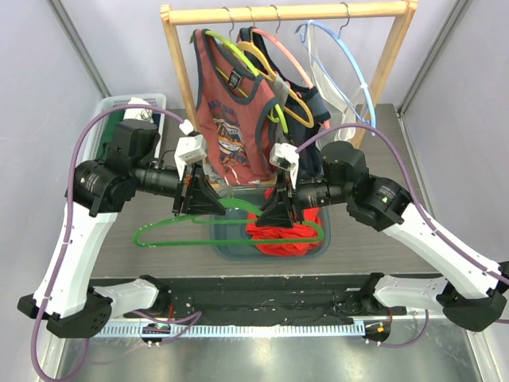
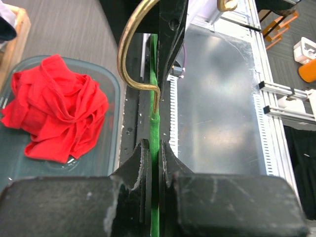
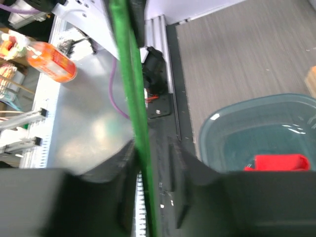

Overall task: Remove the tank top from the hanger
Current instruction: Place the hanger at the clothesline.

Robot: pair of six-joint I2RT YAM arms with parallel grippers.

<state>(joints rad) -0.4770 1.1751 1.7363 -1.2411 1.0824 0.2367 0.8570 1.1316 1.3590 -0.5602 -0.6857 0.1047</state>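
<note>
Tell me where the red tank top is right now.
In the top view, the red tank top lies crumpled in the clear bin at table centre, in front of the clothes rack and beneath the green hanger.

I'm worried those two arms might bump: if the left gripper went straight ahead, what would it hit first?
Likely the brass hook of the green hanger it grips, just ahead; the right gripper lies beyond.

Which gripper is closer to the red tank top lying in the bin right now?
Right. The right gripper hangs directly over the red tank top in the bin; the left gripper, clamped on the green hanger, sits beyond the bin's left edge.
</note>
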